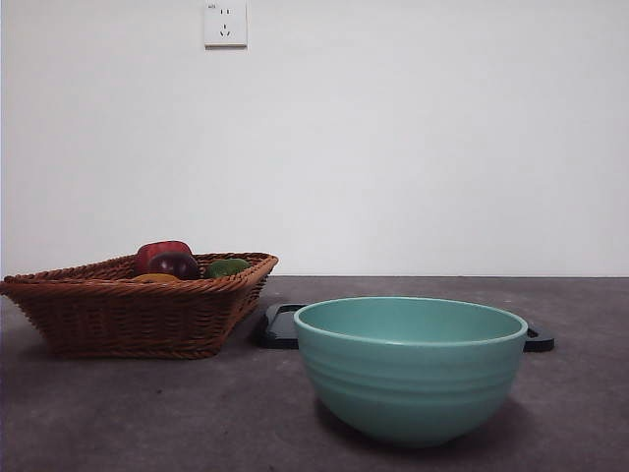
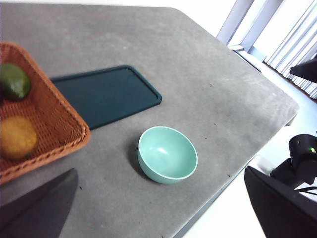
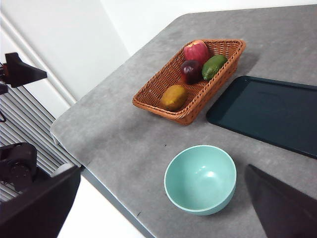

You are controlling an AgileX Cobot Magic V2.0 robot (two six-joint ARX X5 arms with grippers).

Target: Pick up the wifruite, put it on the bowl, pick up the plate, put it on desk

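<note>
1. Plain white wall [image 1: 413, 138] with a socket [image 1: 225, 24] up top is sitting behind everything, and the grey-brown desk [image 1: 147, 413] is stretching out in front of you.
2. Your wifruite [image 3: 174, 97] is lying in the wicker basket [image 3: 163, 106], at the end nearer the desk's edge, well apart from the bowl. From the front view you're only catching a sliver of it [image 1: 155, 278] peeking over the basket rim.
3. The teal bowl [image 1: 411, 369] is standing upright on the desk, nothing in it, just in front of the dark tray [image 3: 267, 111] and off to one side of the basket.
4. That flat dark tray is lying on the desk, right beside the basket's long side.
5. Sharing the basket you're seeing a dark red-purple fruit [image 3: 190, 71], a red apple [image 3: 196, 50] and a green fruit [image 3: 214, 66], all bunched at the far end from the wifruite.
6. Left gripper [image 2: 163, 213] is hanging high over the desk with its jaws spread wide and nothing between them, looking down at the bowl.
7. Right gripper [image 3: 163, 213] is doing the same thing from the other side: jaws wide apart, holding nothing, well above the bowl and basket.
</note>
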